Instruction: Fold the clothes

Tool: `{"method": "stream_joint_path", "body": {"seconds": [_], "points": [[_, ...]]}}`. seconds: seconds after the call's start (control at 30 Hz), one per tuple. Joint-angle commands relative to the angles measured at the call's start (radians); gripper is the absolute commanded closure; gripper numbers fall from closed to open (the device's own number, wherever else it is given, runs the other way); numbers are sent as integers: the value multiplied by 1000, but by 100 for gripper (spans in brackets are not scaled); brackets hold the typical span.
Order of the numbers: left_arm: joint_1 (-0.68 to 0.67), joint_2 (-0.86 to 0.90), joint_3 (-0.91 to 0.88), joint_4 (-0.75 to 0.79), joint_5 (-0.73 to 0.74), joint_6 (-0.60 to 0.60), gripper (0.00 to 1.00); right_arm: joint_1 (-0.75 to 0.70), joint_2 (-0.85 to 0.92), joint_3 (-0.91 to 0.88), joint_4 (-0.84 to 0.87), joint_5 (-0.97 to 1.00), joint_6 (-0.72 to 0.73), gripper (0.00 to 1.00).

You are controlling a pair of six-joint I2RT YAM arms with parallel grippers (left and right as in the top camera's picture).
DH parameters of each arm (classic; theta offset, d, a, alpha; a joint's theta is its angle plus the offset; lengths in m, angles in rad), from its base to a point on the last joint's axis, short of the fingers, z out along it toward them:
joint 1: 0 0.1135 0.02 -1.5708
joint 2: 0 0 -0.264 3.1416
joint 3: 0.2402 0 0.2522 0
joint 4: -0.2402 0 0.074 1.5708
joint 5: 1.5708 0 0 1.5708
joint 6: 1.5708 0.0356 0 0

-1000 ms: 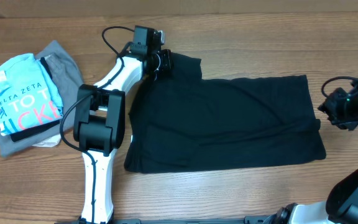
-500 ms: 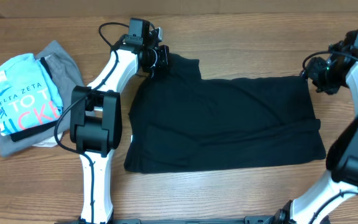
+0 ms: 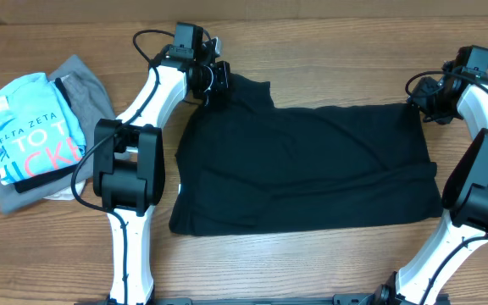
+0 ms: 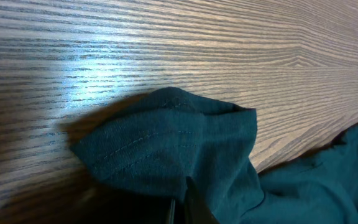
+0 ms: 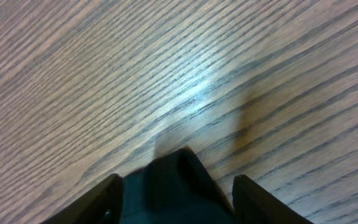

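Observation:
The black T-shirt (image 3: 312, 165) lies spread flat on the wooden table in the overhead view. My left gripper (image 3: 214, 83) is at its far left corner, shut on the sleeve fabric (image 4: 166, 146), which bunches up in front of the jaws (image 4: 182, 205). My right gripper (image 3: 419, 103) is at the shirt's far right corner. Its fingers (image 5: 176, 199) are open, and the black corner (image 5: 173, 180) sits between them on the table.
A pile at the left edge holds a light blue shirt with lettering (image 3: 32, 127) on top of a grey garment (image 3: 83, 85). Bare wood table (image 3: 329, 51) runs behind the shirt and in front of it.
My right arm swung in from the right edge to the shirt's far right corner. My left gripper shifted slightly up and left with the sleeve.

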Motion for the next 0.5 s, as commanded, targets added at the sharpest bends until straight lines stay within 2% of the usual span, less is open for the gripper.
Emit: {"method": "stream_joint_path", "body": {"seconds": [0.0,0.23,0.37,0.4,0.47], "points": [[0,-40,24,-2,18,30,96,2,3,23,12,14,11,42],[0,-40,24,-29,-35,30,96,5,40,23,4,-1,11,43],[0,-40,24,-37,-35,30,96,8,64,23,-5,-10,11,49],[0,-40,24,-38,-35,30,96,8,68,23,-7,-10,11,56],[0,-40,24,-38,-34,31,96,9,68,23,-8,-9,11,76]]}}
